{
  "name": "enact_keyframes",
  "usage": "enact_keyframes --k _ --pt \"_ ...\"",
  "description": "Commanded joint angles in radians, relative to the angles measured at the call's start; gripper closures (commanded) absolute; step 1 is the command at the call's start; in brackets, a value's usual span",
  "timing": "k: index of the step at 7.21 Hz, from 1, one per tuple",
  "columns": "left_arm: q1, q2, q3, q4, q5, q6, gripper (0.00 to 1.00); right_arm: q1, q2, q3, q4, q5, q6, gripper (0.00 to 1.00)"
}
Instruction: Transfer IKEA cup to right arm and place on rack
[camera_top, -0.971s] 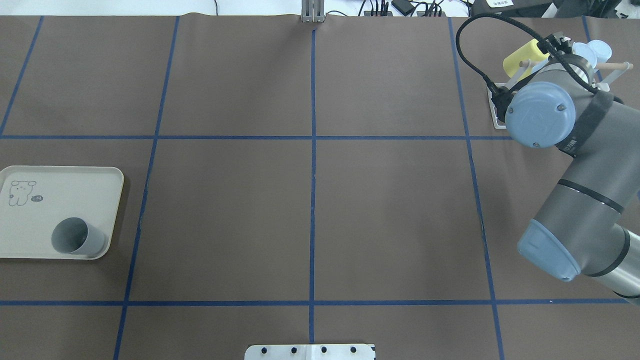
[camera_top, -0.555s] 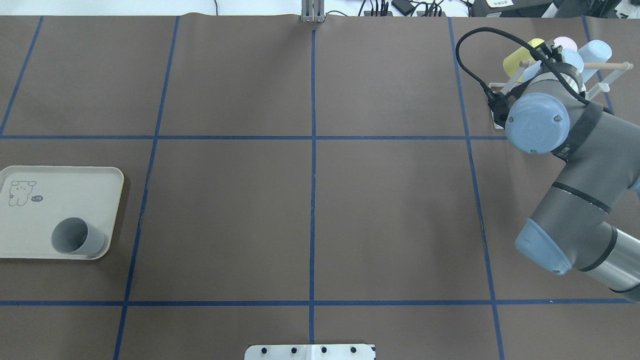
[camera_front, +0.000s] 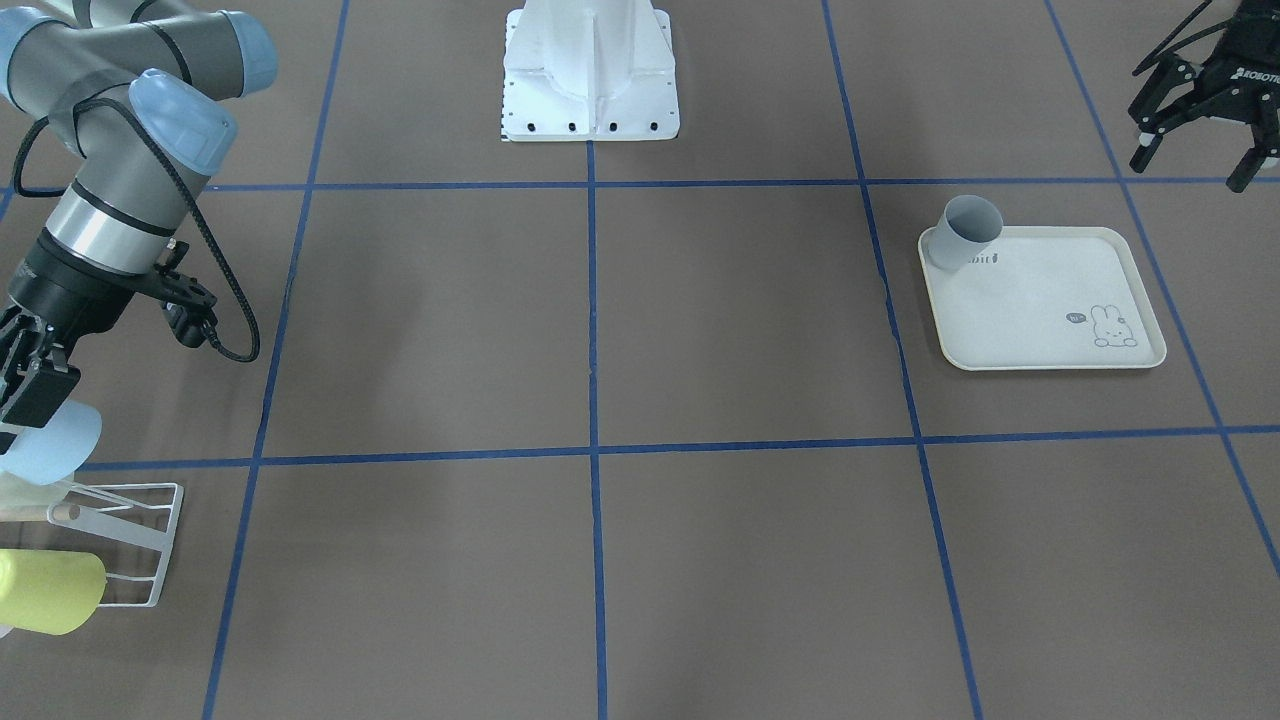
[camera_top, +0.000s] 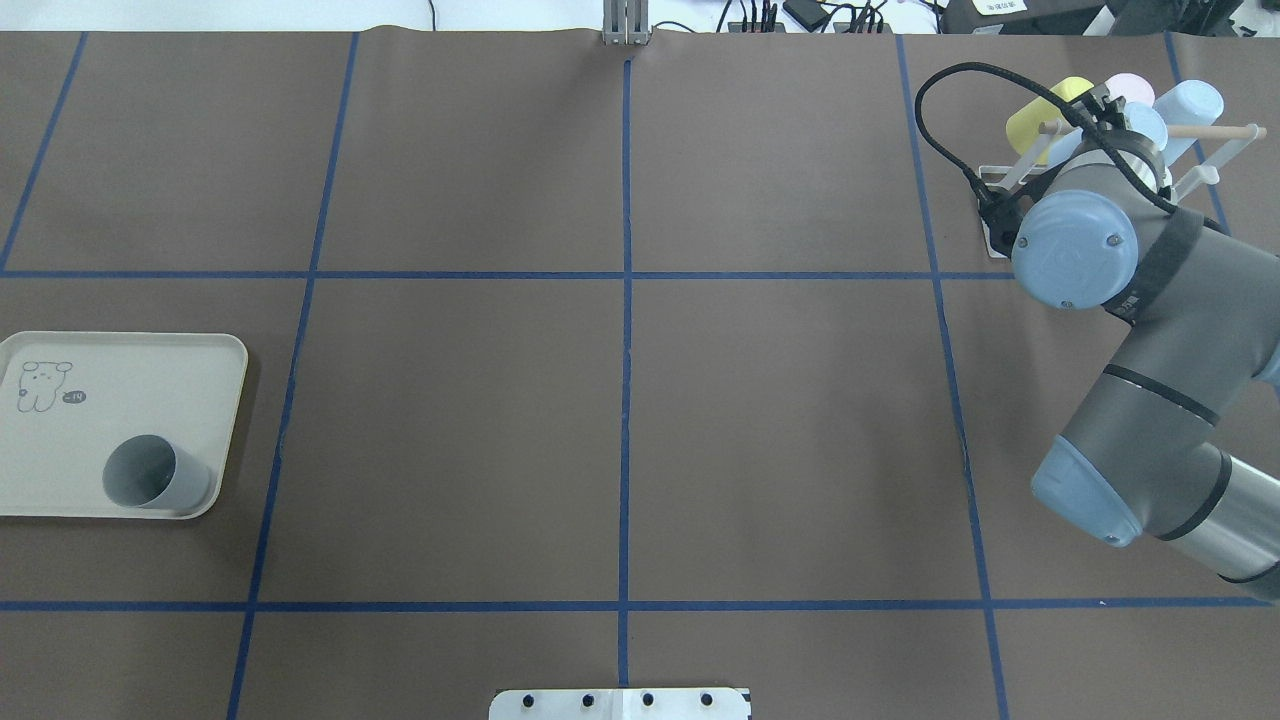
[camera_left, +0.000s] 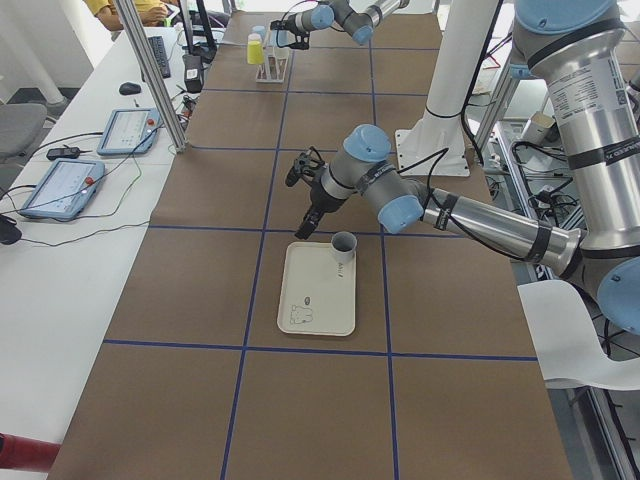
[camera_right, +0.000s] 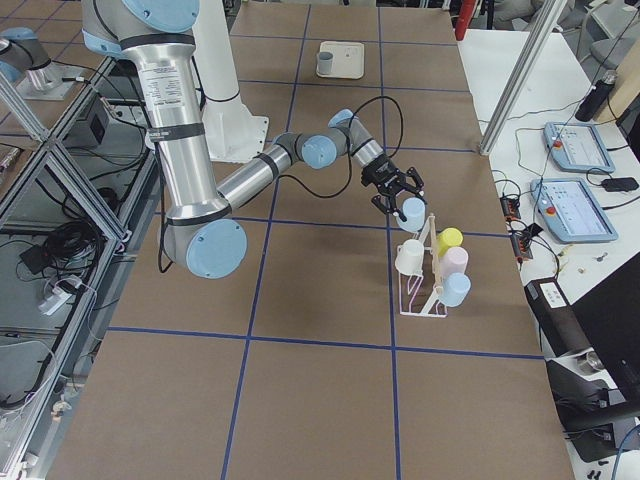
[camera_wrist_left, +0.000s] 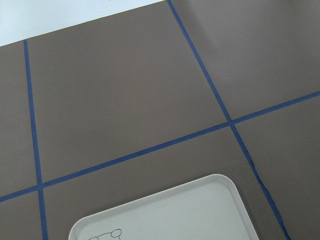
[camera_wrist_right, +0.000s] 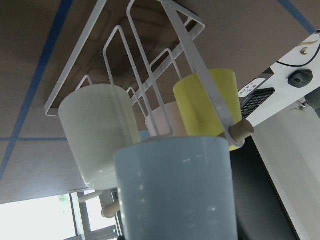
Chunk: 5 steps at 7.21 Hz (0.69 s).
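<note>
My right gripper (camera_front: 28, 385) is shut on a light blue cup (camera_front: 50, 440) and holds it just above the near end of the white wire rack (camera_front: 130, 530). In the right wrist view that cup (camera_wrist_right: 175, 190) fills the foreground in front of the rack (camera_wrist_right: 150, 60). The gripper also shows in the exterior right view (camera_right: 398, 195). A grey cup (camera_top: 150, 472) stands on the cream tray (camera_top: 120, 390) at the far left. My left gripper (camera_front: 1195, 165) is open and empty, hovering beside the tray; it is out of the overhead view.
The rack (camera_top: 1000, 180) holds a yellow cup (camera_top: 1040, 120), a pink cup (camera_top: 1132, 88), another light blue cup (camera_top: 1190, 103) and a white cup (camera_right: 410, 258). A wooden dowel (camera_top: 1215, 131) runs across the rack's top. The robot base plate (camera_top: 620, 704) sits at the table's near edge.
My right wrist has shifted slightly back and left with the light blue cup, uncovering the pink cup. It has barely moved in the last half second. The grey cup and tray have not moved.
</note>
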Motion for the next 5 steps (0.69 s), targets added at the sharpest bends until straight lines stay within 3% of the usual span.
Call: enact_keyframes --k 1,5 --pt "0.0 0.001 0.004 -0.001 0.001 -0.002 0.0 -0.003 0.0 -0.012 -0.001 0.0 -0.001 0.82" --pt "0.0 0.001 0.008 -0.003 0.001 -0.002 0.0 -0.003 0.003 -0.044 0.001 0.0 -0.001 0.81"
